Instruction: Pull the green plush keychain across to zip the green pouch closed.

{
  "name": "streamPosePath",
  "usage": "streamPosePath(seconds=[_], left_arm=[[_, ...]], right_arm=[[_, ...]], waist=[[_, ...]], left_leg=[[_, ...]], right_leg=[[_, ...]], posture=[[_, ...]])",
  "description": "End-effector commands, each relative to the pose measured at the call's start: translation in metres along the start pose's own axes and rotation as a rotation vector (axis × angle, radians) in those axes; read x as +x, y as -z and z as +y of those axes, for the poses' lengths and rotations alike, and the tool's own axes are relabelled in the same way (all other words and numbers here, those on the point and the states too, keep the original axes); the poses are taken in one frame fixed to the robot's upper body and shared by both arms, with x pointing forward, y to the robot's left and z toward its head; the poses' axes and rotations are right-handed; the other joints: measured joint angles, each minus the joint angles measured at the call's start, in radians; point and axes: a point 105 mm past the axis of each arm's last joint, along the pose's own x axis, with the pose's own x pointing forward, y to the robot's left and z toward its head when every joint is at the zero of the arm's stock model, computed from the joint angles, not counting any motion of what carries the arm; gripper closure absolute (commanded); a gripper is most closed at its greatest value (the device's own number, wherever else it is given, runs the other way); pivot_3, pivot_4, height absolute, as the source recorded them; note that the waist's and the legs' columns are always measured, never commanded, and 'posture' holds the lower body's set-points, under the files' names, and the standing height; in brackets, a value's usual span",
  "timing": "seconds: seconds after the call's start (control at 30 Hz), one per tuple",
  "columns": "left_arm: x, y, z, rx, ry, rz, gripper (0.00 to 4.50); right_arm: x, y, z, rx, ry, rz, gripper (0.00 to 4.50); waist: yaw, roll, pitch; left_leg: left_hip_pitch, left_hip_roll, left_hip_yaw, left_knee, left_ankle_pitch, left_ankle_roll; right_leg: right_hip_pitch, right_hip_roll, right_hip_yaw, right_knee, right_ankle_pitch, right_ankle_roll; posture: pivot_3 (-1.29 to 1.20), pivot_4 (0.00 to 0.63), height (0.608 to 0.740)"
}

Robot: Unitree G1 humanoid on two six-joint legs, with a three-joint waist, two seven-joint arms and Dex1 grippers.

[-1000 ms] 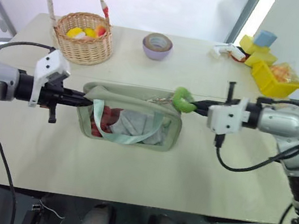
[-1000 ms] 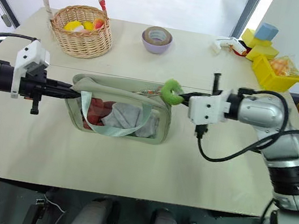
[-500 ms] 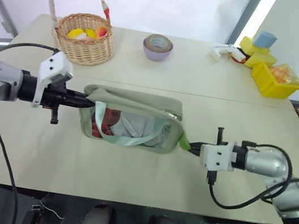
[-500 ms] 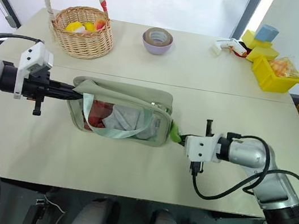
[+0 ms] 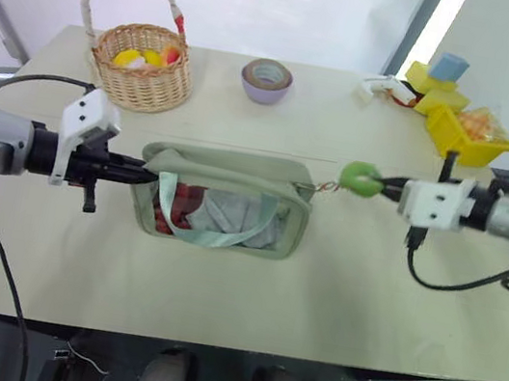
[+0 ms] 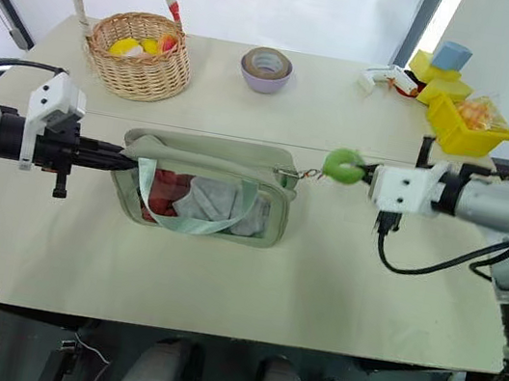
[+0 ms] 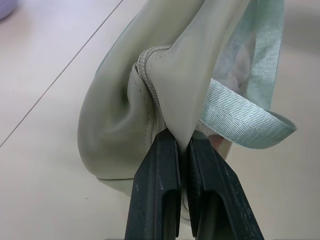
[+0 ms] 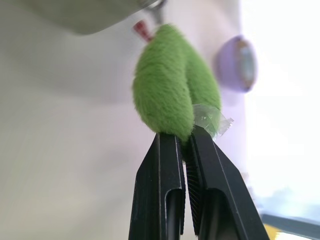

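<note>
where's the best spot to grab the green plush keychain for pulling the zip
Pinch the green plush keychain on its fuzzy rim farthest from the green pouch, coming from the robot's right along the taut chain, as the right gripper does: the ring is soft and thin.

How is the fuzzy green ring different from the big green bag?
The green plush keychain is tiny, bright lime and fuzzy; the green pouch is far bigger, pale sage and smooth. The keychain hangs in the air in the right gripper; the pouch rests on the table, its end pinched by the left gripper. Both are green, joined by a short chain.
</note>
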Motion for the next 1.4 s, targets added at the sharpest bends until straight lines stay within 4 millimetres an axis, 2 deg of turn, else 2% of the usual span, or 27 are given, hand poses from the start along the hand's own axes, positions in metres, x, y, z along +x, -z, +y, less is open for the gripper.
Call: streamPosePath(seconds=[0.03, 0.13, 0.27, 0.37, 0.43, 0.47, 0.57, 0.7, 0.77, 0.83, 0.9, 1.07, 1.23, 1.4], left_arm=[[0.0, 0.003, 0.001, -0.006, -0.01, 0.019, 4.5], [0.0, 0.003, 0.001, -0.004, -0.006, 0.018, 4.5], [0.0, 0.003, 0.001, -0.002, -0.001, 0.019, 4.5], [0.001, 0.003, 0.001, 0.0, 0.004, 0.021, 4.5], [0.002, 0.002, 0.002, 0.001, 0.007, 0.02, 4.5], [0.002, 0.002, 0.002, 0.002, 0.007, 0.02, 4.5], [0.004, 0.001, 0.003, 0.004, 0.011, 0.02, 4.5], [0.005, 0.0, 0.003, 0.006, 0.016, 0.019, 4.5], [0.006, -0.001, 0.003, 0.006, 0.017, 0.014, 4.5], [0.006, -0.002, 0.002, 0.007, 0.018, 0.014, 4.5], [0.006, -0.002, 0.002, 0.007, 0.017, 0.015, 4.5], [0.006, -0.001, 0.002, 0.006, 0.013, 0.015, 4.5], [0.006, 0.0, 0.0, 0.003, 0.011, 0.012, 4.5], [0.006, 0.003, -0.002, -0.001, 0.002, 0.013, 4.5]], right_arm=[[-0.008, -0.005, -0.015, -0.01, 0.069, -0.015, 4.41], [-0.01, 0.0, -0.008, 0.008, 0.058, 0.008, 4.41], [-0.025, 0.022, -0.001, 0.036, 0.053, 0.099, 4.41], [-0.034, 0.041, 0.013, 0.059, 0.029, 0.17, 4.41], [-0.035, 0.048, 0.035, 0.109, 0.0, 0.182, 4.41], [-0.032, 0.048, 0.046, 0.132, -0.02, 0.172, 4.41], [-0.01, 0.026, 0.077, 0.187, -0.073, 0.08, 4.41], [0.008, 0.007, 0.094, 0.228, -0.094, 0.019, 4.41], [0.033, -0.011, 0.122, 0.275, -0.155, -0.047, 4.41], [0.044, -0.02, 0.139, 0.264, -0.219, -0.07, 4.41], [0.046, -0.018, 0.145, 0.23, -0.257, -0.059, 4.41], [0.039, 0.008, 0.159, 0.062, -0.412, 0.035, 4.41], [0.038, 0.018, 0.154, -0.037, -0.451, 0.05, 4.41], [0.039, 0.018, 0.138, 0.037, -0.368, 0.03, 4.41]], waist=[[0.001, 0.0, 0.0], [0.0, 0.0, 0.0], [0.002, 0.0, 0.0], [0.001, 0.0, 0.0], [0.002, 0.0, 0.0], [0.003, 0.0, 0.0], [0.002, 0.0, 0.0], [-0.001, 0.002, 0.0], [-0.001, 0.001, -0.001], [-0.002, 0.0, -0.001], [0.002, 0.002, 0.0], [0.001, 0.002, 0.0], [0.0, 0.002, 0.0], [0.001, 0.001, 0.0]], left_leg=[[0.0, 0.0, 0.0, 0.0, 0.0, 0.0], [0.0, 0.0, 0.0, 0.0, 0.0, 0.0], [0.0, 0.0, 0.0, 0.0, 0.0, 0.0], [0.0, 0.0, 0.0, 0.0, 0.0, 0.0], [0.0, 0.0, 0.0, 0.0, 0.0, 0.0], [0.0, 0.0, 0.0, 0.0, 0.0, 0.0], [0.001, 0.0, -0.001, 0.0, 0.0, 0.0], [0.001, 0.0, 0.0, 0.0, 0.0, 0.0], [0.001, 0.0, 0.0, 0.0, 0.0, 0.0], [0.002, 0.0, -0.001, 0.0, 0.0, 0.0], [0.002, 0.0, -0.001, 0.0, 0.0, 0.0], [0.002, -0.001, -0.001, 0.001, 0.0, 0.001], [0.002, 0.0, -0.001, 0.001, 0.0, 0.001], [0.003, -0.001, -0.001, 0.001, 0.0, 0.001]], right_leg=[[0.0, 0.0, 0.0, 0.0, 0.0, 0.0], [0.0, 0.0, 0.0, 0.0, 0.0, 0.0], [0.0, 0.0, 0.0, 0.0, 0.0, 0.0], [0.0, 0.0, 0.0, 0.0, 0.0, 0.0], [0.0, 0.0, 0.0, 0.0, 0.0, 0.0], [0.001, 0.0, 0.0, 0.0, 0.0, 0.0], [0.002, 0.0, 0.0, 0.0, 0.0, 0.0], [0.002, 0.0, 0.0, 0.0, 0.0, 0.0], [0.002, 0.0, 0.0, 0.0, 0.0, 0.001], [0.002, 0.001, 0.0, 0.0, 0.0, 0.0], [0.002, 0.0, 0.0, 0.0, 0.0, 0.001], [0.003, 0.0, 0.0, 0.0, 0.0, 0.001], [0.003, 0.001, 0.0, 0.0, -0.001, 0.001], [0.004, 0.0, 0.0, 0.0, -0.001, 0.001]], posture=[[0.0, 0.15, 0.739], [0.0, 0.15, 0.739], [0.0, 0.15, 0.739], [0.0, 0.15, 0.739], [0.0, 0.15, 0.739], [0.0, 0.15, 0.739], [0.0, 0.15, 0.739], [0.0, 0.15, 0.739], [0.0, 0.15, 0.739], [0.0, 0.15, 0.739], [0.0, 0.15, 0.739], [0.0, 0.15, 0.739], [0.0, 0.15, 0.739], [0.0, 0.15, 0.739]])
